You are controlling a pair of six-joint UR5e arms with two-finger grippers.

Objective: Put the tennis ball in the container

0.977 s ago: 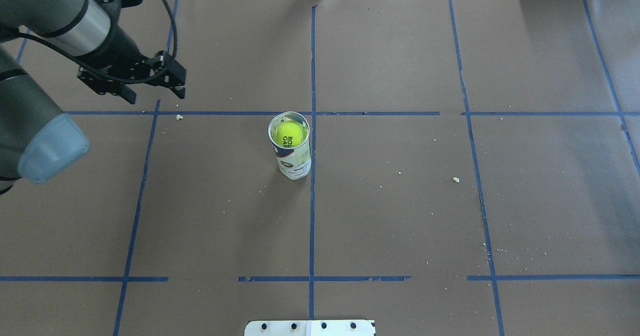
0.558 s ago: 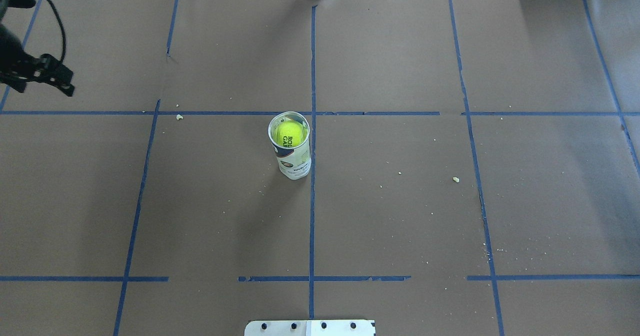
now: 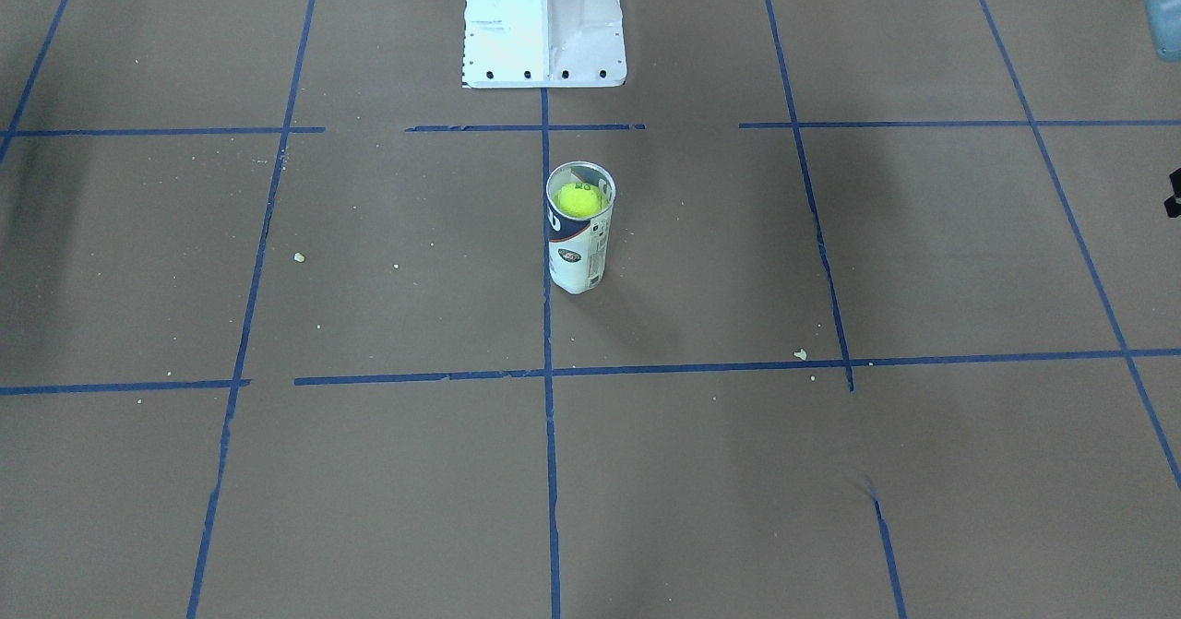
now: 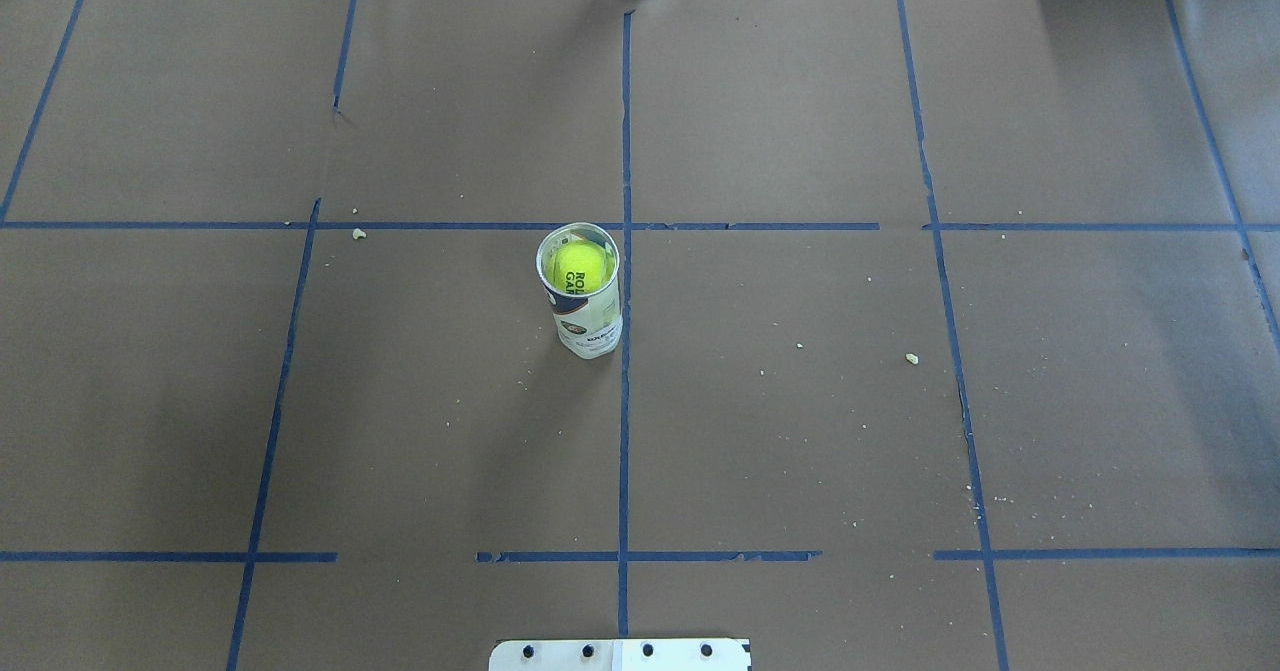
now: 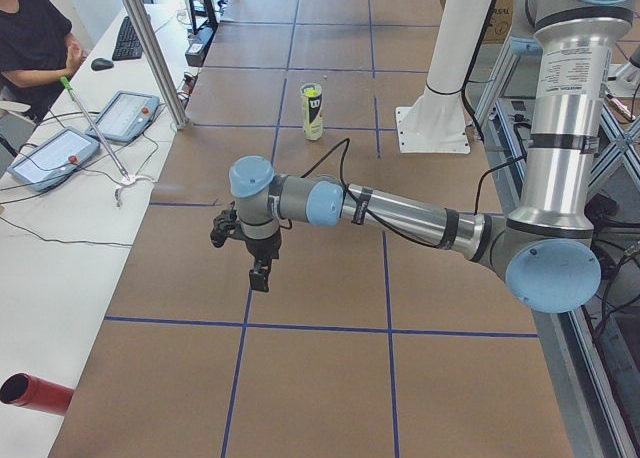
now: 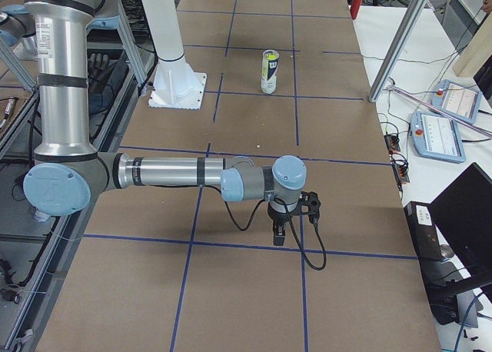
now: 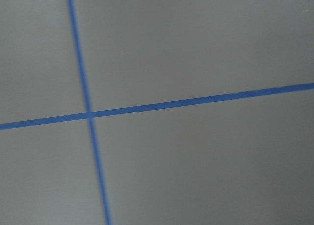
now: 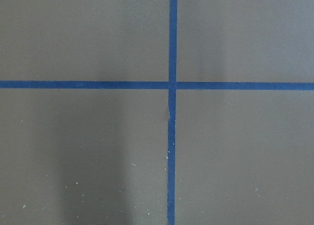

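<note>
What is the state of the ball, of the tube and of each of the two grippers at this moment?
tennis ball: inside the container, seen through its open top.
container: upright on the table, no lid on it, nothing gripping it.
left gripper: over bare table, far from the container; open.
right gripper: over bare table, far from the container; open.
</note>
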